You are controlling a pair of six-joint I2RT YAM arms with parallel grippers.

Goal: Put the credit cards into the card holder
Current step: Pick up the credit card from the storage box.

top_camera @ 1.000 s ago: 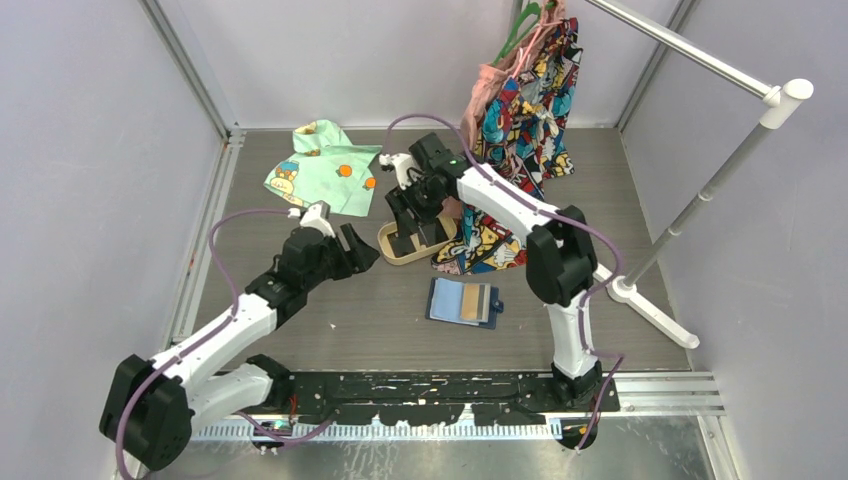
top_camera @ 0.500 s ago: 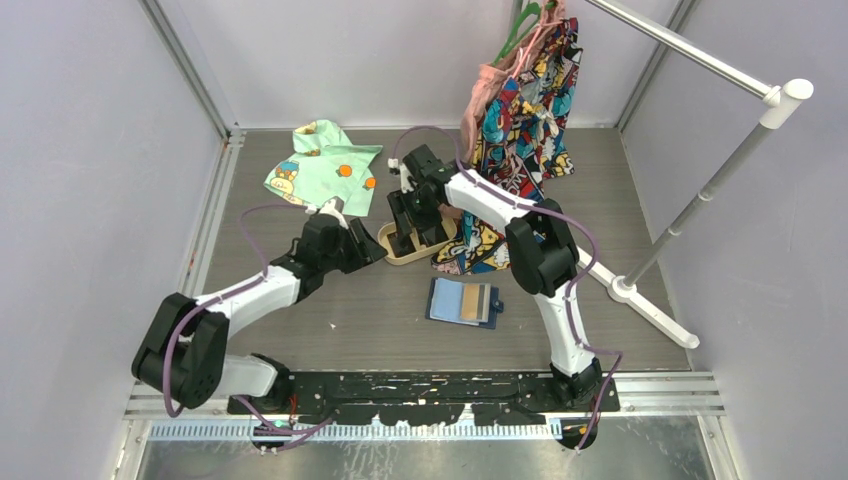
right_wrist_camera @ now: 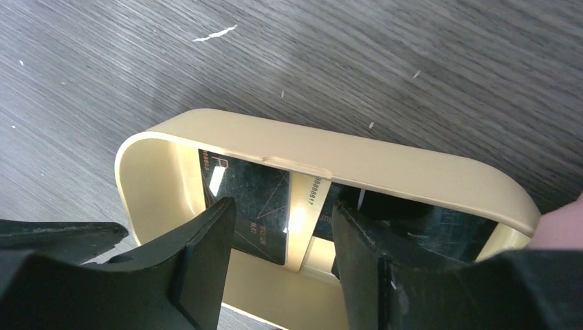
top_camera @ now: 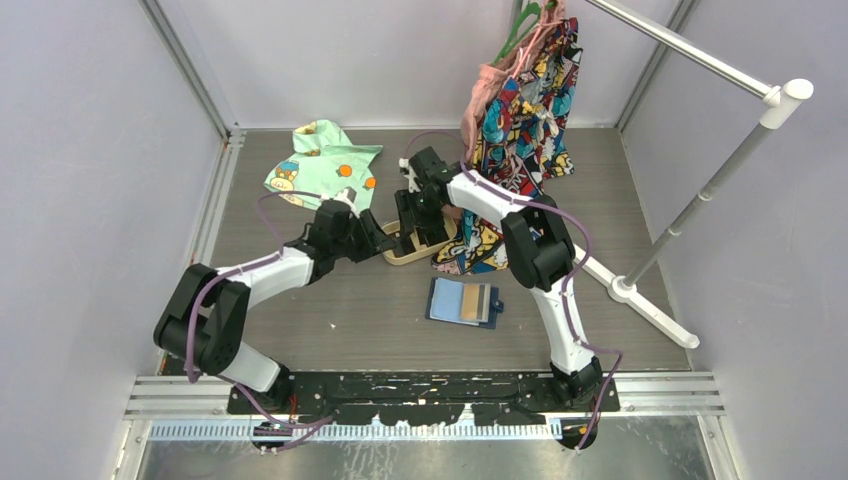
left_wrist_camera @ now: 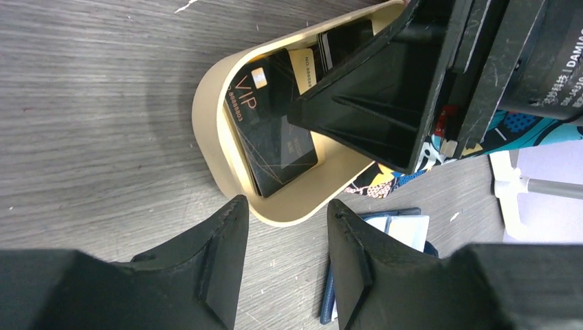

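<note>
Several credit cards (left_wrist_camera: 271, 130) lie in the tray (left_wrist_camera: 206, 124), the right hand (right_wrist_camera: 278, 227) spread over them and the left hand (left_wrist_camera: 285, 213) spread, empty, just outside it. Pickup seems in hand. Next, the right hand should pinch one card and carry it to the card holder (top_camera: 462, 302), which lies apart from the tray.

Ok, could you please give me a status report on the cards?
Left gripper open beside tan oval tray. Right gripper open over it. Black plastic cards lie inside. Navy folding wallet open, apart.

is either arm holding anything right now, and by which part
Nothing is held. The left gripper is open beside the rim of the tan tray; the right gripper is open over the credit cards lying in that tray.
</note>
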